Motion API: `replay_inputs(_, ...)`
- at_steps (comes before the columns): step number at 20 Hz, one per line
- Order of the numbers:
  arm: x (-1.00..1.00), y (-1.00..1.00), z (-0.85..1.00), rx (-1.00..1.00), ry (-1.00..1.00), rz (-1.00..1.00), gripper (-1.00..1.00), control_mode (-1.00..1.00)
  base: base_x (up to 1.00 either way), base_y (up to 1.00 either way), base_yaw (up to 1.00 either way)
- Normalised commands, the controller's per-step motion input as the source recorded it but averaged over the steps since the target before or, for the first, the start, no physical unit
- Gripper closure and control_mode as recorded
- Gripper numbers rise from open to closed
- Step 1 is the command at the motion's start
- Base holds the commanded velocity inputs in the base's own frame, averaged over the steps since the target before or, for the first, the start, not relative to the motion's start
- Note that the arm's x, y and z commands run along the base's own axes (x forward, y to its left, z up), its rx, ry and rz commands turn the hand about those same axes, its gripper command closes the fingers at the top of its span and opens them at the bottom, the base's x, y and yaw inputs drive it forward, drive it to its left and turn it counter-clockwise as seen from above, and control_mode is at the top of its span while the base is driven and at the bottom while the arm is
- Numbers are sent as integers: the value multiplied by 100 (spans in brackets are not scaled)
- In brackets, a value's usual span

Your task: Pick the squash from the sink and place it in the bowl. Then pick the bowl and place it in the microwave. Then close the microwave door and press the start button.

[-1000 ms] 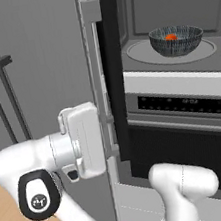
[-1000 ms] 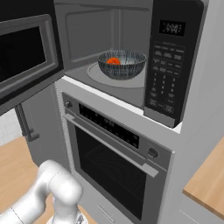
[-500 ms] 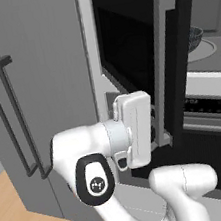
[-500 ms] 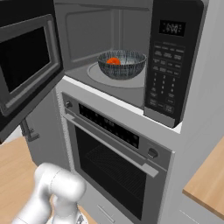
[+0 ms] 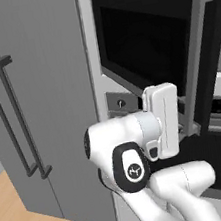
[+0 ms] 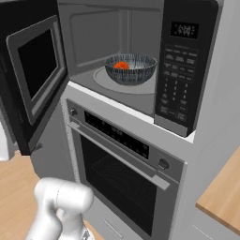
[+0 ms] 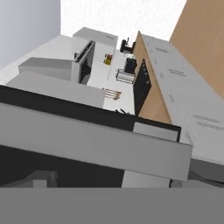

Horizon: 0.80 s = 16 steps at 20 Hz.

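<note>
bowl (image 6: 130,68) with squash (image 6: 121,65) is inside already — push the microwave door (image 6: 35,84) steadily shut. can't tell if the gripper's fingers are spread.

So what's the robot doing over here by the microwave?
It is closing the microwave door, with its hand against the outside of the door near the lower edge. The door stands partly open. Inside the microwave, the bowl sits on the turntable with the squash in it. The start button has not been pressed yet. The fingers are hidden behind the hand, so I cannot tell whether the gripper is open or shut.
</note>
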Motion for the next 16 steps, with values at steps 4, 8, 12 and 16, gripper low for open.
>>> replay_inputs(4, 34, -72, 23, 15, -3, 1, -100, -100, 0, 0, 0)
replay_inputs(8, 54, -58, 33, 16, 0, 5, -100, -100, 0, 0, 0)
replay_inputs(12, 53, -51, 51, 16, 1, 6, -100, -100, 0, 0, 0)
replay_inputs(16, 64, -30, 51, 12, 9, 7, -100, -100, 0, 0, 0)
